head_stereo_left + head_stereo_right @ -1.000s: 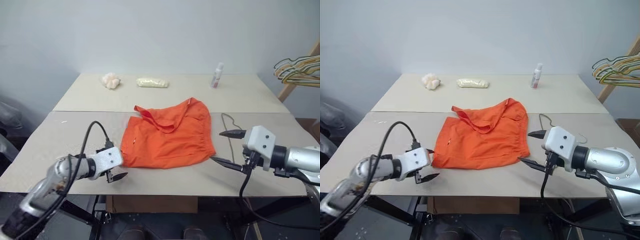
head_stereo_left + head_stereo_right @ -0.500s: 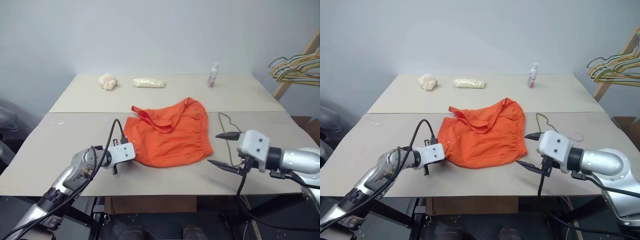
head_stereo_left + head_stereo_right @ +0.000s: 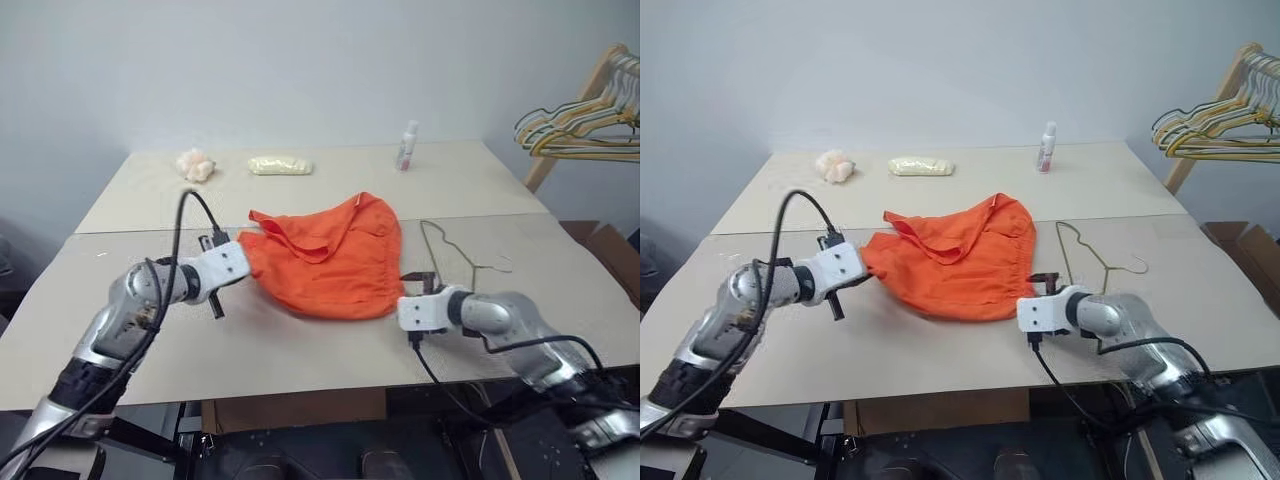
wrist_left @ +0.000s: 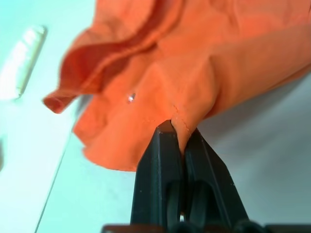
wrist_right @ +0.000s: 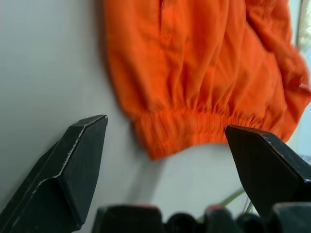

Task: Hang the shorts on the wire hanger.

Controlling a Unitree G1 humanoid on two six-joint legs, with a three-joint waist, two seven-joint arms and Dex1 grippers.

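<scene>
The left pincer is pinching a fold at the edge of the orange shorts, which spread away ahead of it across the surface. The right pincer is spread wide, its fingers low over the surface with the gathered waistband just ahead between them. The wire hanger lies flat just beyond the right pincer, beside the shorts.

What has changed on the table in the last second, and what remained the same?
The left hand went from the front edge to the shorts, shut on their left edge and is lifting it, so the cloth bunches toward the right. The right hand, open, came down with its fingers on either side of the waistband corner. The wire hanger, the small bottle and the two pale items at the back stayed where they were.
</scene>
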